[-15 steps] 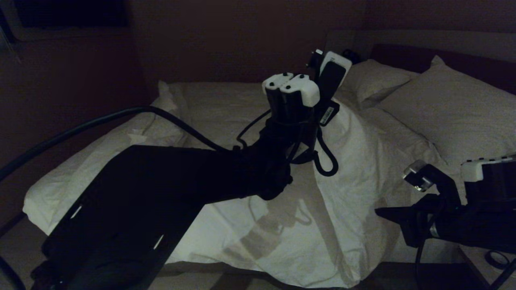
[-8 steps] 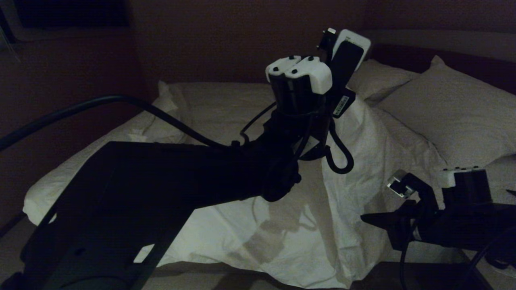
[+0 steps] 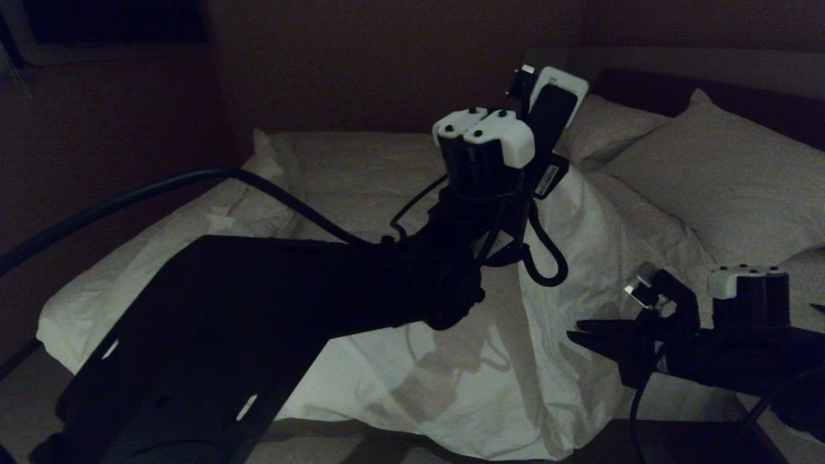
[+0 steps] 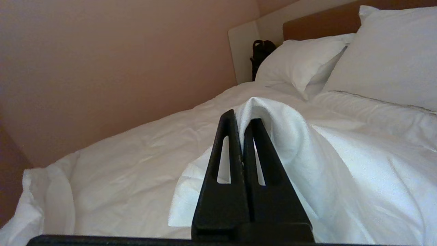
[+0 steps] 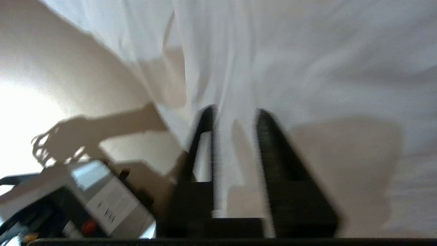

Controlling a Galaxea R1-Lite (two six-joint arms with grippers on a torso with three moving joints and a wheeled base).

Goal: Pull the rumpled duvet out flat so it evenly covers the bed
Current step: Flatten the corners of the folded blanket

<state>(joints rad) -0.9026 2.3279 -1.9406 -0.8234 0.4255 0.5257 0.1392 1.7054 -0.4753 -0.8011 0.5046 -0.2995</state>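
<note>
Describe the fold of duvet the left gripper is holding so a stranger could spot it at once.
Start at the bed with two pillows against its headboard. Below them lies the white duvet. One fold of it rises in a peak, pinched in the shut left gripper; the cloth around it lies low.

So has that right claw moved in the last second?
Yes. The right gripper has slid left across the duvet and lower, away from the pillow.
</note>
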